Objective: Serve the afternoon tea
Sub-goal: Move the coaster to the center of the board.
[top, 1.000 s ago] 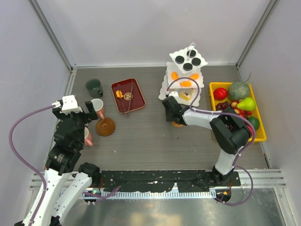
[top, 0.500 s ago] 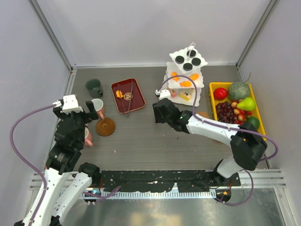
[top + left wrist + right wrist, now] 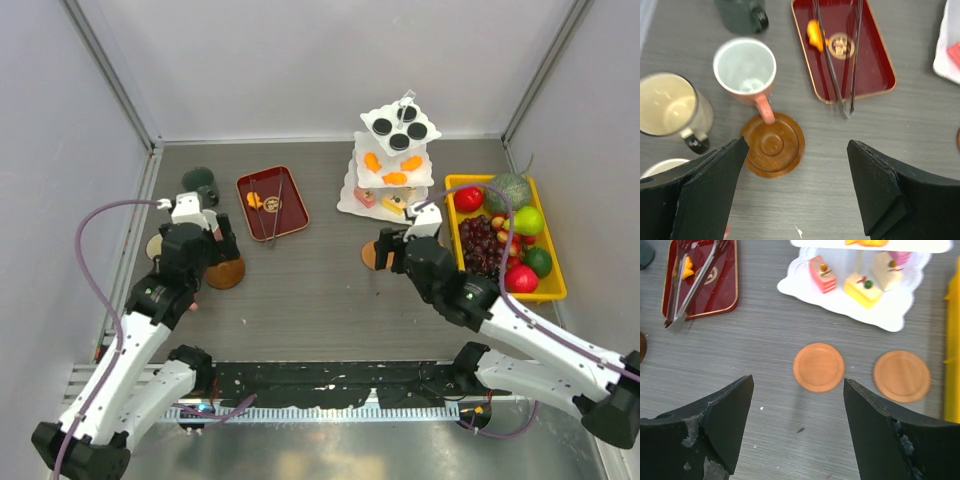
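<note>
Two grippers spread wide over a tea table

Two robot arms reach over a grey wood-grain table (image 3: 300,300). The left gripper (image 3: 797,148) hangs with its black fingers (image 3: 705,190) spread wide and nothing between them. Just below it lies a dark brown coaster (image 3: 772,151). A pink mug (image 3: 745,67) stands upright just behind that coaster, and its handle reaches over the coaster's rim. To the left of the pink mug stands a cream mug (image 3: 667,105) with a dark handle. A dark green mug (image 3: 742,12) stands farther back. To the right of the mugs is a dark red tray (image 3: 875,75) with metal tongs (image 3: 840,55) and one small orange sweet (image 3: 814,34) on it.

The right gripper (image 3: 797,381) is also spread wide and empty. Below it, two light brown coasters (image 3: 818,367) lie flat, side by side and apart, just in front of the white three-tier stand (image 3: 360,203). The stand's bottom tier carries pink and yellow sweets (image 3: 822,274), the middle tier orange ones and the top tier black round ones. A yellow tray (image 3: 553,292) of fruit lies to the right of the stand.
</note>
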`<control>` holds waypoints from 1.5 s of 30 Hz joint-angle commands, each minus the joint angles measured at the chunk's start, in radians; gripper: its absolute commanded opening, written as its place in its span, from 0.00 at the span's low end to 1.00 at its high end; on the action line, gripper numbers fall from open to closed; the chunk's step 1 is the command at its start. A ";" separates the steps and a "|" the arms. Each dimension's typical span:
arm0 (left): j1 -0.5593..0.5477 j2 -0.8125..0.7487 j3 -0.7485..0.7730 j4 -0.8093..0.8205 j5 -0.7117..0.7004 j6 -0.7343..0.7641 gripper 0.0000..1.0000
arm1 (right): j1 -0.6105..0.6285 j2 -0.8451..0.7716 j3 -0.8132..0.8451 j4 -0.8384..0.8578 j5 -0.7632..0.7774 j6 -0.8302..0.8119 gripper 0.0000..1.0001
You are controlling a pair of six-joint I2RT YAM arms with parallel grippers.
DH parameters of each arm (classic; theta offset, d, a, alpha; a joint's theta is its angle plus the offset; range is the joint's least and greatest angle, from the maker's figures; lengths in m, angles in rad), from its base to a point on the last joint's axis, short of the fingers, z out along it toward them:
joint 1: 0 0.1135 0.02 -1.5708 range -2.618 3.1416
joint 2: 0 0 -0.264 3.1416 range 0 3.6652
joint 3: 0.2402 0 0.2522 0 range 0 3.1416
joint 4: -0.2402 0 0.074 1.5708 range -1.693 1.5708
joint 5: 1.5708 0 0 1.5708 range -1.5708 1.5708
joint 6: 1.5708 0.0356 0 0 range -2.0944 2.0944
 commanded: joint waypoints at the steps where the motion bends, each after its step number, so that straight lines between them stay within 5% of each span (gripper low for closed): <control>1: 0.004 0.092 -0.100 0.084 0.081 -0.168 0.90 | -0.001 -0.167 -0.027 -0.112 0.133 -0.021 0.80; 10: 0.002 0.327 -0.196 0.259 -0.016 -0.200 0.74 | -0.001 -0.448 -0.056 -0.268 0.207 -0.058 0.82; 16: 0.004 0.485 -0.153 0.308 -0.005 -0.157 0.72 | -0.001 -0.548 -0.021 -0.339 0.205 -0.050 0.83; 31: -0.004 0.619 -0.147 0.262 0.217 -0.185 0.63 | -0.001 -0.667 0.038 -0.442 0.285 -0.036 0.84; 40: -0.241 0.580 -0.098 0.259 0.308 -0.277 0.59 | -0.001 -0.675 0.079 -0.491 0.291 -0.052 0.84; 45: -0.393 0.556 -0.032 0.241 0.277 -0.306 0.67 | -0.001 -0.675 0.102 -0.528 0.311 -0.076 0.85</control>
